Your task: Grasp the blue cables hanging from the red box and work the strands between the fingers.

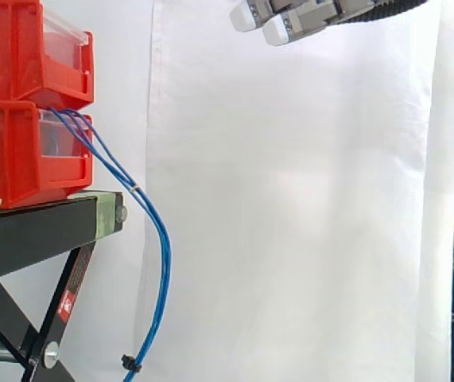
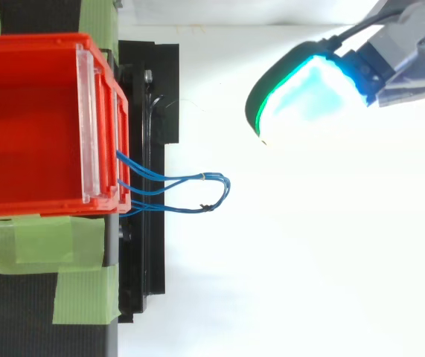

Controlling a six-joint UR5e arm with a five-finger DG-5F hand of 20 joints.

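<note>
Stacked red plastic bins (image 1: 20, 151) sit left on a black metal stand (image 1: 28, 235); thin blue cables (image 1: 161, 247) droop from their front. Up right, the hand (image 1: 306, 17) hovers straight-fingered and empty. Approach stage, I judge: next, descend leftward onto the strands.

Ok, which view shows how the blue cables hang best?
The side view: the blue cables show along most of their drop, from between the red bins down past the stand to a black tie. The top view foreshortens them into short loops beside the bin.
</note>
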